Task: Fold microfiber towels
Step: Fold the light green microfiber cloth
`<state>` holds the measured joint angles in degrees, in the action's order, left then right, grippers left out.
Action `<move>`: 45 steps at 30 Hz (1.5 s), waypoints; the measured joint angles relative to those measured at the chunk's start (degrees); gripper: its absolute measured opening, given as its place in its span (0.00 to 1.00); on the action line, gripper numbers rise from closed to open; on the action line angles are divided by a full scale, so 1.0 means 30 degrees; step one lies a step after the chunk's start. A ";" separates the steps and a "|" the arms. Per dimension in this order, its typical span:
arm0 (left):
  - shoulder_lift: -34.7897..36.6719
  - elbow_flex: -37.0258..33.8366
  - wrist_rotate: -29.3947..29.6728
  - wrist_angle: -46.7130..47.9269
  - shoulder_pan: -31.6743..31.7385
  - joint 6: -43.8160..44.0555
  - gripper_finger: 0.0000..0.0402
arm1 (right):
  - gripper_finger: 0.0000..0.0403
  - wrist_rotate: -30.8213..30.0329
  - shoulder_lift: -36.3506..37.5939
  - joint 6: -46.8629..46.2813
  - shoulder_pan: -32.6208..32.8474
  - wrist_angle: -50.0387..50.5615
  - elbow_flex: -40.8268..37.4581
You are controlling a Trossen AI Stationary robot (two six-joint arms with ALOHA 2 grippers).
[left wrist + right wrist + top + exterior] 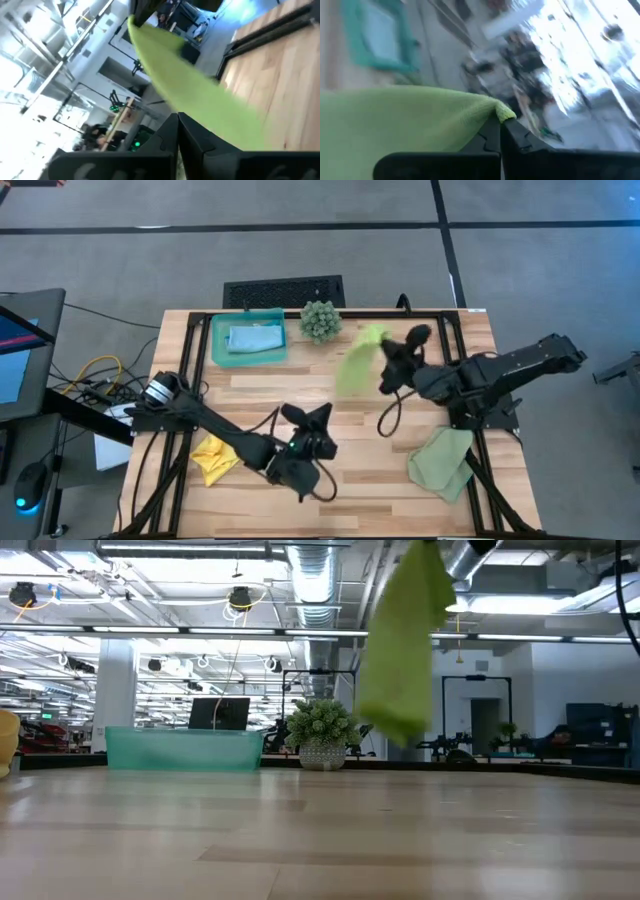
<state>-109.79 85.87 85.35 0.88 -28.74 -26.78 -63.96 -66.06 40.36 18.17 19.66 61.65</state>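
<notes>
Desk (340, 480): wooden, mid-frame.
Lime towel (357, 360): hanging, upper centre.
Right gripper (385, 352): jaws pinching its corner.
Left gripper (318, 420): lower centre, jaws pressed together, clear of towel's lower end.

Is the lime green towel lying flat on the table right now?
No. In the low view the lime green towel hangs in the air, well clear of the table, pinched by the right gripper.
</notes>
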 joint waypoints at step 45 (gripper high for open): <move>-0.4816 0.0706 -2.3212 -0.0518 0.5129 0.7481 0.18 | 0.36 1.5225 -0.2589 -2.1014 0.5383 0.3799 -0.8847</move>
<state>-124.24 87.99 15.71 -0.68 -13.35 -4.33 -18.29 -73.83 -22.68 34.31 31.06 35.11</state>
